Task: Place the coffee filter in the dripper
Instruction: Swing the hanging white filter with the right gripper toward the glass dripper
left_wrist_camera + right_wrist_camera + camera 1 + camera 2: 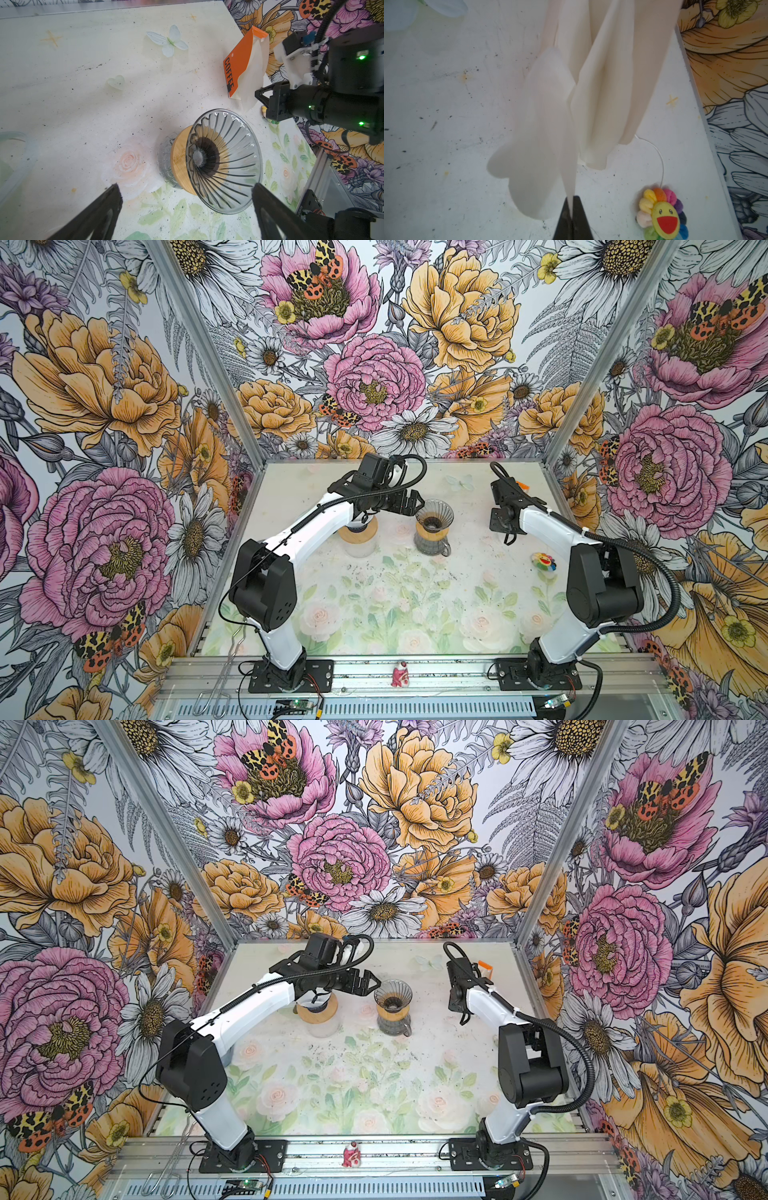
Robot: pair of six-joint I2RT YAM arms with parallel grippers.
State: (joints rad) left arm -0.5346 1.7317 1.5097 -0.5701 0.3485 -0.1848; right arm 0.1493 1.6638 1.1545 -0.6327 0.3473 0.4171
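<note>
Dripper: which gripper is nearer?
Left. The left gripper hangs open right beside the rim of the dripper; the right gripper is farther off by the orange filter pack, shut on a coffee filter.

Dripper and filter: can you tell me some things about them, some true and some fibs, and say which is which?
1. The dripper has a filter in it. False: no filter is in it.
2. The right jaws are shut on a filter. True.
3. The left jaws are shut. False: they stand wide open, holding nothing.
4. The packet is orange and says COFFEE. True.
5. The flower toy sits in the dripper. False: it lies on the table.
</note>
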